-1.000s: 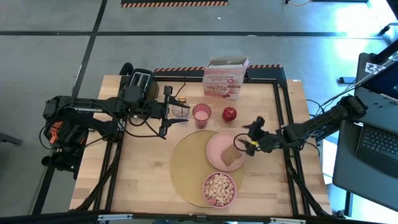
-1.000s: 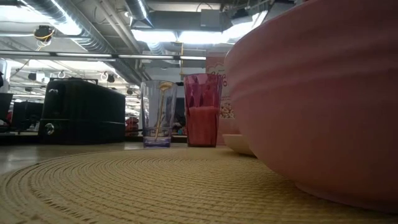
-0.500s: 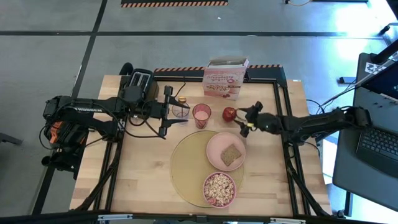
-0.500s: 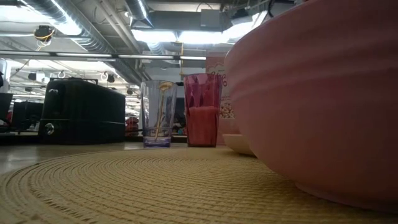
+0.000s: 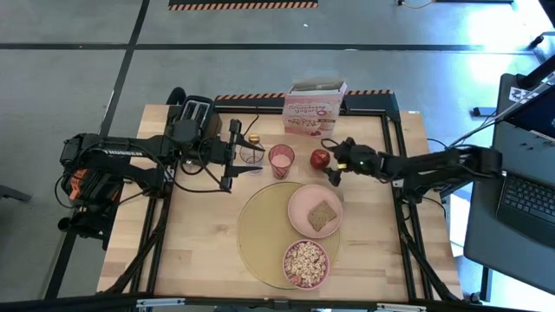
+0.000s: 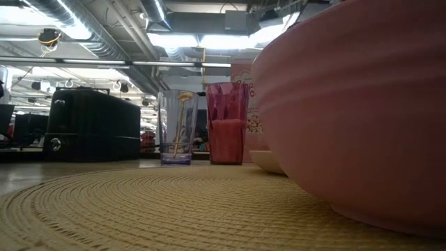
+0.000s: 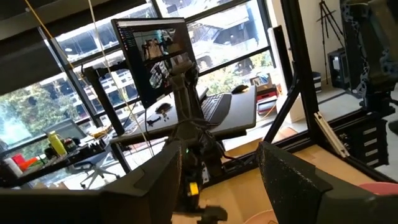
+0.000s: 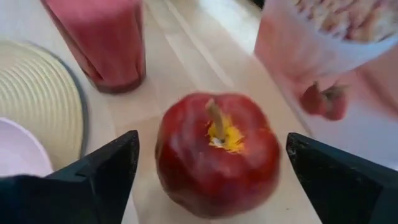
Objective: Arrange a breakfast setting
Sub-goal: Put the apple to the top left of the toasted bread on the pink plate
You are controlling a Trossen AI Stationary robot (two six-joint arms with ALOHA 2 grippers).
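The apple [image 5: 320, 159] stands on the bare table between the pink glass [image 5: 280, 159] and my right gripper [image 5: 335, 165], which a second ago hung over the plate [image 5: 300, 202] with its toast [image 5: 323, 216] and has now come down beside the fruit, fingers wide apart and empty on either side, so a grasp seems near. My left gripper [image 5: 232, 154] waits open high above the clear glass [image 5: 252, 154]. The low view shows no apple, since the bowl [image 6: 362, 104] fills its right side.

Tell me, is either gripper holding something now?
No. The right gripper is open around the apple, not touching it; the left gripper is open and empty.
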